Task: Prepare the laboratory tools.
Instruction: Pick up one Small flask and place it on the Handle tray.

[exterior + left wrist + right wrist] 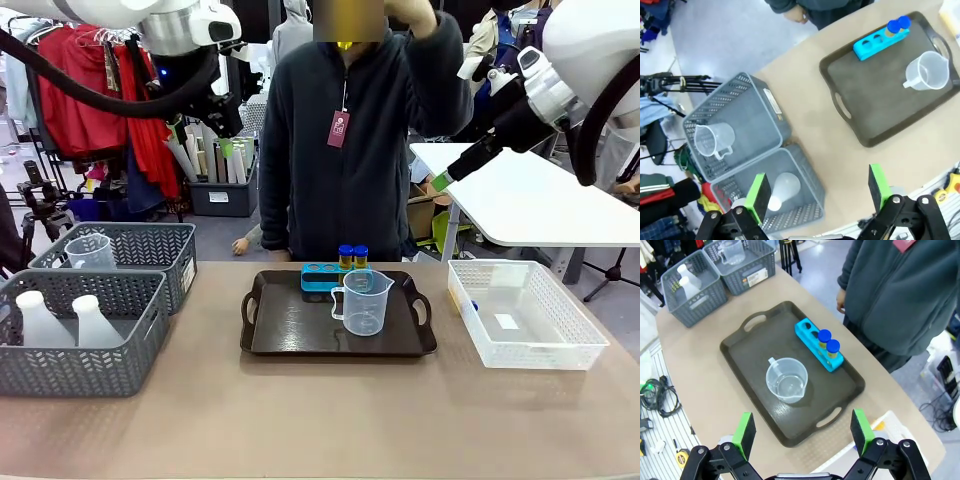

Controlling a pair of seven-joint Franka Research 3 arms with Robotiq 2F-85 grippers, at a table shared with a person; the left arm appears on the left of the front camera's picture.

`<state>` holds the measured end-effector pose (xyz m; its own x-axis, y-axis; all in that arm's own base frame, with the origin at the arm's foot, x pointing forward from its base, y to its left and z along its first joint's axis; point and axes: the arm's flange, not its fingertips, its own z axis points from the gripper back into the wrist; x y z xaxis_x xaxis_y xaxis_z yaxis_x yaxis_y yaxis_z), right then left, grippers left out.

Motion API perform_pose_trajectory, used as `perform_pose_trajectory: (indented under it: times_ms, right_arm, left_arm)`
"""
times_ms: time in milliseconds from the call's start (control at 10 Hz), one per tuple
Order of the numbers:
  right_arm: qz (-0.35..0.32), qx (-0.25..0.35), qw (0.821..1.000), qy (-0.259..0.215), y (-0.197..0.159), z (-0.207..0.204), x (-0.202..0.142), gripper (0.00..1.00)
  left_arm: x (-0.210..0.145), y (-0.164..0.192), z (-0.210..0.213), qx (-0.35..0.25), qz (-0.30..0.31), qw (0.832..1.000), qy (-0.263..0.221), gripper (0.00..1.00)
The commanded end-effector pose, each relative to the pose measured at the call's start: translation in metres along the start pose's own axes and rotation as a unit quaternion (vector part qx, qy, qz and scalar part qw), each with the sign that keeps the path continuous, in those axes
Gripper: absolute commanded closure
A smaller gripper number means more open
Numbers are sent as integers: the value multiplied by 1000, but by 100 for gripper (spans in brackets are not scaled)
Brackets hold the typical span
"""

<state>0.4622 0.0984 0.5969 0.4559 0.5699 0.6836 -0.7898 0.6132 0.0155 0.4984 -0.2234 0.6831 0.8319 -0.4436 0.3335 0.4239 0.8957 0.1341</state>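
Green pads [760,196] of my left gripper [819,192] rise from the bottom edge of its wrist view. They are spread as wide as they go, with nothing between them and touching nothing. I hold this gripper high over the table [805,115]. Just above the pads, at lower left of the frame, a grey basket [812,182] holds a white flask [785,186]. The next basket [752,125] touches it farther up the frame and holds a spare beaker [715,141]. At upper right lies the dark tray [870,100]. A clear beaker [928,71] stands near the tray's right edge and the blue rack [871,44] along its top. Two blue-capped tubes [897,24] stand in the rack's right-hand end.

My right gripper [803,431] is the same: jaws wide, empty and clear of everything, at the bottom of its own view. Directly above it the tray lies mid-frame, with the beaker upright a little below centre. The rack sits beside the beaker toward the upper right, with the tubes in its two lower-right holes. A person [900,290] in a dark fleece stands at the upper right, behind the table edge.

In the front view my grippers hang toward the upper corners, well above the table. A white basket [530,357] sits to the right of the tray. Two flasks show in the near grey basket at lower left.
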Motion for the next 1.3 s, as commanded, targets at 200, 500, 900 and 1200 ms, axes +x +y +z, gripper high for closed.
perform_pose_trajectory:
  times_ms: [200, 500, 900, 1200]
  right_arm:
    - [-2, 7, 1000, -9, -1, 1, 1, 0]
    - [-2, 7, 1000, -9, -1, 1, 1, 0]
    - [-2, 7, 1000, -9, -1, 1, 1, 0]
    - [-2, 7, 1000, -9, -1, 1, 1, 0]
  left_arm:
    - [0, 1, 6, 2, 7, 1000, -4, 0]
    - [-3, 13, 0, 25, 86, 996, 10, 0]
    - [-59, 62, -23, 42, 253, 967, 16, 0]
    - [-95, 94, -66, 37, 258, 965, 28, 0]
